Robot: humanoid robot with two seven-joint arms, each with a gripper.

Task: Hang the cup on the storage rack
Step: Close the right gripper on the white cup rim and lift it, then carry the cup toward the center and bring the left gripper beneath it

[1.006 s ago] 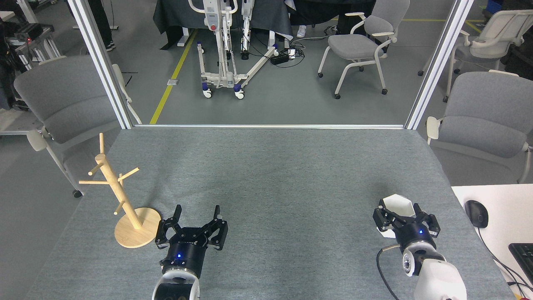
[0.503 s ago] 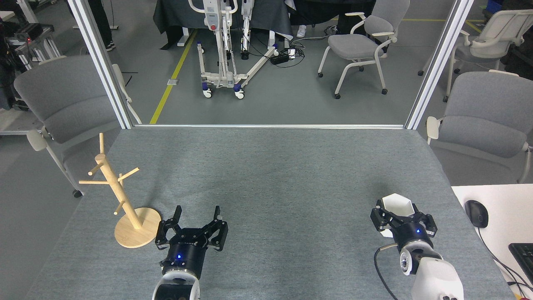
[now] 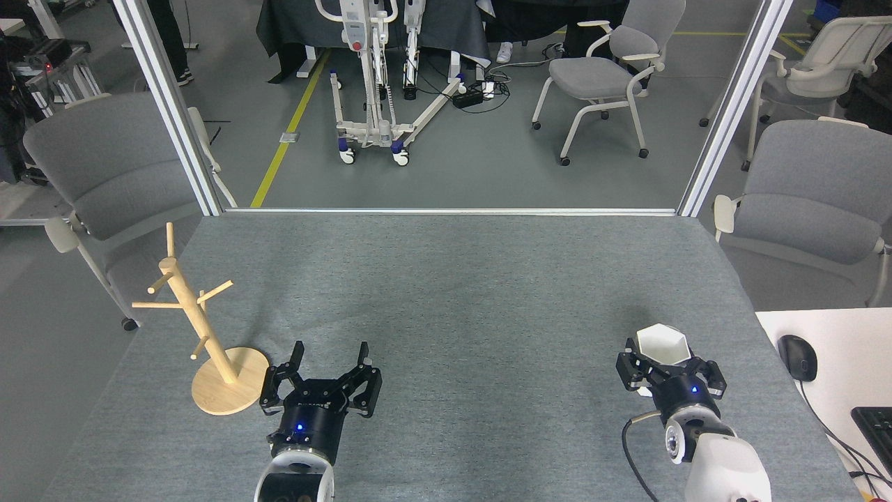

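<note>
Cup (image 3: 663, 344) sits between the jaws of the right gripper (image 3: 667, 364), which are closed on its lower body; its hexagonal mouth faces up and slightly toward the camera, so its axis stands close to upright. Against the earlier head views, cup and right gripper have shifted a little to the left and toward the table's far edge, and the cup still stands on the grey table (image 3: 460, 293). Its handle cannot be made out. The left gripper (image 3: 327, 362) hovers well above the table with its jaws spread wide and nothing between them, unchanged from before. Just to the left of those jaws stands the storage rack (image 3: 197, 319), its post leaning slightly leftward, well apart from the cup.
</note>
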